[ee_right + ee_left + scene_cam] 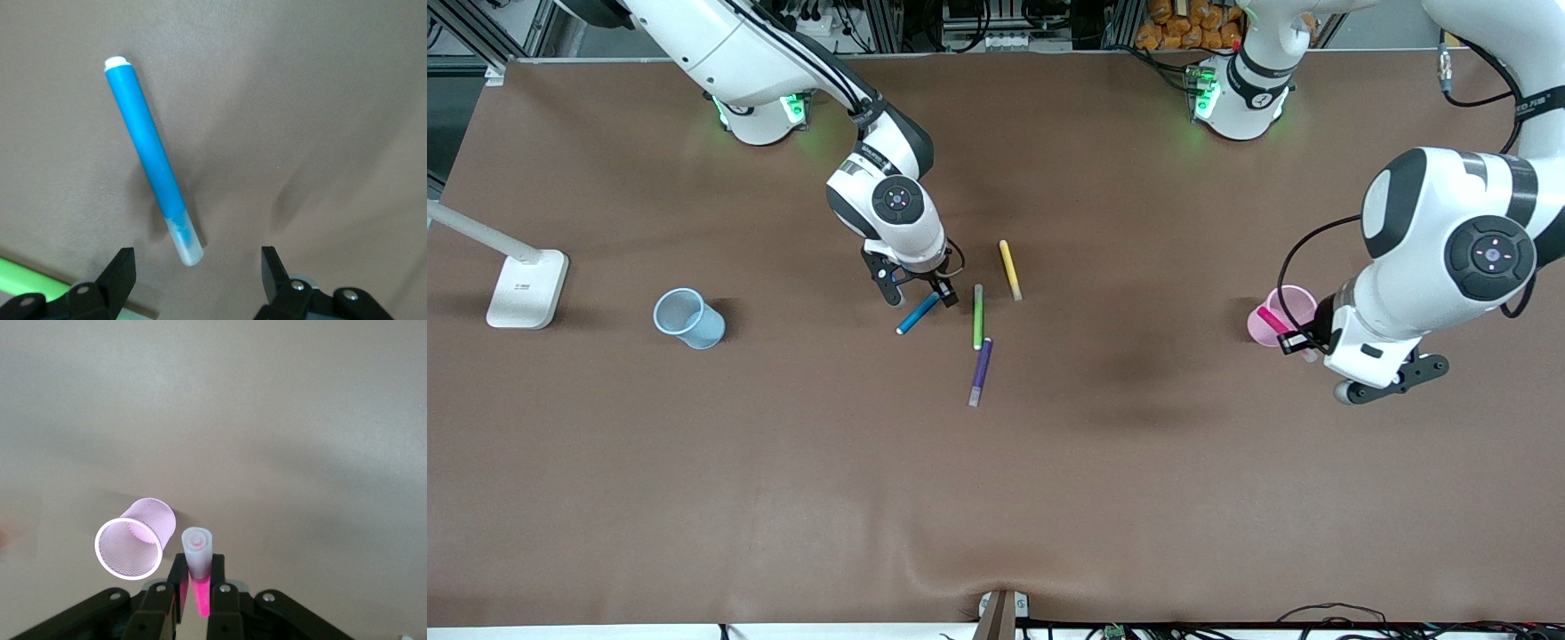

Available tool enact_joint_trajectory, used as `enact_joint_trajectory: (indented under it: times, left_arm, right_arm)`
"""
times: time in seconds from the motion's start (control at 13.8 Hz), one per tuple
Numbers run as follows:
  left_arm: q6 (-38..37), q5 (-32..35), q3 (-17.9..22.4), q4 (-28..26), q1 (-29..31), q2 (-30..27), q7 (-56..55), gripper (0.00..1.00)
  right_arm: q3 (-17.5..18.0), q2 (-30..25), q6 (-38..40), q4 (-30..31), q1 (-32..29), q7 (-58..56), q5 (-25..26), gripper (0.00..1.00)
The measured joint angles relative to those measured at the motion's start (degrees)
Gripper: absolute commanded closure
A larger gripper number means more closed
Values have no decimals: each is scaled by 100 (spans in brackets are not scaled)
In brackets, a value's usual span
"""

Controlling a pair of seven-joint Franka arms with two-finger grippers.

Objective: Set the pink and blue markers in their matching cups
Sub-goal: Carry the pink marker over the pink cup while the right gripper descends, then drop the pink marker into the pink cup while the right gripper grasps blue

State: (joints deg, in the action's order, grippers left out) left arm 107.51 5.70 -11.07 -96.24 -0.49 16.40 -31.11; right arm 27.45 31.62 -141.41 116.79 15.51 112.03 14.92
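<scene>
The blue marker [918, 313] lies on the table, beside the green marker. My right gripper [918, 293] is open, low over its greyish capped end. In the right wrist view the blue marker [150, 157] shows with its cap between my right gripper's [197, 263] spread fingers, untouched. My left gripper [1296, 342] is shut on the pink marker [1272, 320] and holds it tilted at the pink cup [1294, 298]. In the left wrist view my left gripper [198, 583] holds the marker [198, 553] cap-up just beside the cup's [130, 547] rim. The blue cup [687, 317] stands toward the right arm's end.
A yellow marker [1009, 269], a green marker [977, 316] and a purple marker [981, 372] lie mid-table close to the blue marker. The green one shows at the edge of the right wrist view [27, 270]. A white lamp base [527, 289] stands past the blue cup.
</scene>
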Motion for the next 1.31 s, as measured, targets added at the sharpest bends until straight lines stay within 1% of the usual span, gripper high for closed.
enact_joint_trajectory:
  times: [0.15,0.44,0.58,0.65,0.8,1.02,1.16,1.31]
  left_arm:
    - [345,1,4,-463,25,-285,-2,100]
    - [1175,2,17,-1555,189,-837,-2,100]
    - [1502,2,22,-1918,284,-951,-2,100]
    - [1725,4,22,-2084,340,-977,-2,100]
    - [2178,89,25,-2407,510,-1027,74,100]
    - [2528,134,29,-2698,801,-1102,390,100]
    - [2764,134,30,-2904,913,-1182,551,100]
    - [2880,134,28,-3036,931,-1244,584,100]
  right_arm:
    - [-6,50,-8,-3,3,1,22,28]
    - [-9,162,-221,-3,27,71,111,49]
    - [-11,211,-260,-3,41,113,163,53]
    - [-13,214,-261,-3,46,118,175,57]
    - [-15,213,-268,-4,48,122,192,58]
    - [-17,213,-274,-6,50,124,206,73]
    - [-19,213,-278,-11,50,125,215,78]
    - [-21,213,-277,-15,50,126,219,88]
